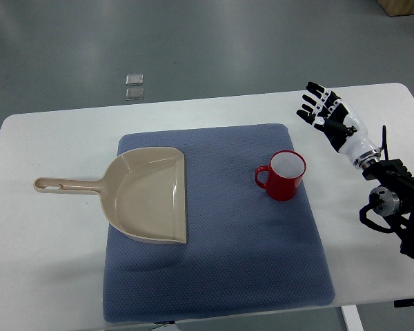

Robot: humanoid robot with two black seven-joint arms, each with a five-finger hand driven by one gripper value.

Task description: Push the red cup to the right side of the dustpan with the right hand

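Red cup (284, 176) upright on blue mat (221, 276), well right of dustpan (148, 196), handle facing left. Right hand (328, 114) far right, fingers spread, empty, apart from cup. Cup likely rigid, light, tippable: push low on right wall.

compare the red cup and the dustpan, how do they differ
The red cup is small, round and stands upright with its mouth open upward; the dustpan is far larger, beige and lies flat. The cup's short loop handle points toward the picture's left, while the dustpan's long straight handle reaches off the blue mat onto the white table. The cup sits wholly on the mat. Both rest on that mat, apart from each other, and nothing is touching either.
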